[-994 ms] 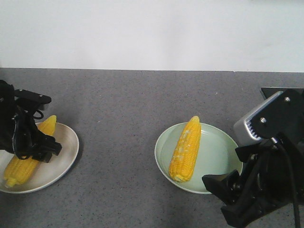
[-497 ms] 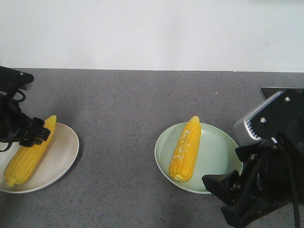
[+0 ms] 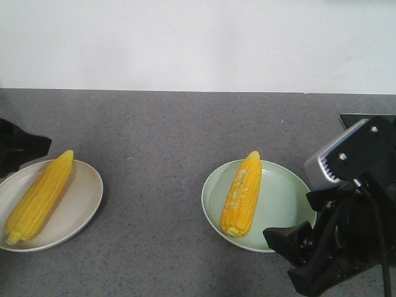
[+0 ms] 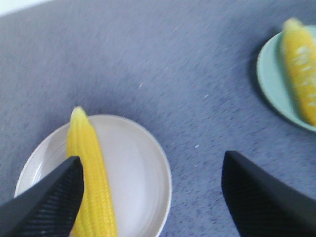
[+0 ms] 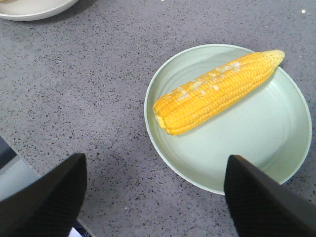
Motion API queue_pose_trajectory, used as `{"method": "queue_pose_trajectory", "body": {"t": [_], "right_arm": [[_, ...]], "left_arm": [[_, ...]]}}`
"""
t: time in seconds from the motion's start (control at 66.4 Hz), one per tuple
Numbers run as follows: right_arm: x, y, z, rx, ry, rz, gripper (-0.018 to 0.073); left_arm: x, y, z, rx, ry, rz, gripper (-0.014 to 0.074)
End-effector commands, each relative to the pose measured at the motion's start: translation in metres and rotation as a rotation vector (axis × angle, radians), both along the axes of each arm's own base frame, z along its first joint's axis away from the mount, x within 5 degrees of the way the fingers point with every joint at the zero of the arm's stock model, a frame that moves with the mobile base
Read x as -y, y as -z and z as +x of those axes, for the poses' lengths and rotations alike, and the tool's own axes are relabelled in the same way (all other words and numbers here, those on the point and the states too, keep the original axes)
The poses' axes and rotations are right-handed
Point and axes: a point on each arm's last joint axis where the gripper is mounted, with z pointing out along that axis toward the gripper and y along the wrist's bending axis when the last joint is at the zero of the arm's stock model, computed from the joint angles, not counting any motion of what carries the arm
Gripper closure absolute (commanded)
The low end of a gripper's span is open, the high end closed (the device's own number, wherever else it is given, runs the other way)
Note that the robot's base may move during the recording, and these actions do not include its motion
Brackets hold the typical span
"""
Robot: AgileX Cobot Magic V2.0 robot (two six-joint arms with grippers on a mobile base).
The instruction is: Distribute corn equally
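On your far left the left gripper (image 4: 148, 197) hangs above the near edge of the white plate (image 3: 83, 204) with its jaws spread wide and nothing between them; in the front view only a dark corner of that arm shows at the frame's edge. One corn cob (image 3: 38, 196) lies lengthwise on the left half of that plate, pale tip pointing away from you, and one finger tip overlaps it in the left wrist view, though you cannot tell from there whether it touches. Move right across a bare stretch of speckled grey countertop (image 3: 154, 136) and you reach the pale green plate (image 3: 284, 201), well apart from the first, holding a second corn cob (image 3: 242, 193) laid slightly off centre toward its left side, blunt end nearest you. Further right, the right gripper (image 5: 155, 197) hovers beside the near rim of the green plate, also released and empty. As things lie, each plate carries one cob, so the split you can see is even; no other cobs show in any view, so whether more remain to be shared out is something you cannot judge from here. Nothing clutters the counter between the plates; the only obstacle worth minding is the bulky right arm close to the green plate's rim.
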Motion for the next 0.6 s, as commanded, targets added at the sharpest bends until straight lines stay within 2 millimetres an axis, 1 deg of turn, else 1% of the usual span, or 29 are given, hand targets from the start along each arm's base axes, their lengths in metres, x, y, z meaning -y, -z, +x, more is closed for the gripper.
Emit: {"method": "queue_pose_trajectory", "body": {"t": [0.0, 0.196, 0.286, 0.346, 0.452, 0.587], "right_arm": [[-0.001, -0.014, 0.001, 0.081, -0.01, 0.046, -0.0001], [-0.001, -0.014, 0.001, 0.081, -0.01, 0.046, -0.0001], [-0.001, -0.014, 0.001, 0.081, -0.01, 0.046, -0.0001], [-0.001, -0.014, 0.001, 0.081, -0.01, 0.046, -0.0001], [-0.001, -0.014, 0.001, 0.081, -0.01, 0.046, -0.0001], [-0.001, -0.014, 0.001, 0.081, -0.01, 0.046, -0.0001]], "left_arm": [[0.001, -0.025, -0.019, 0.129, 0.024, -0.065, 0.0038], [-0.003, -0.037, -0.05, 0.176, 0.041, -0.074, 0.0038], [-0.005, -0.038, -0.06, 0.195, 0.043, -0.075, 0.0038], [-0.006, -0.034, -0.066, 0.2, 0.041, -0.077, 0.0038], [-0.008, -0.02, -0.072, 0.203, 0.03, -0.086, 0.0043], [-0.01, 0.005, -0.078, 0.215, -0.018, -0.128, 0.0063]]}}
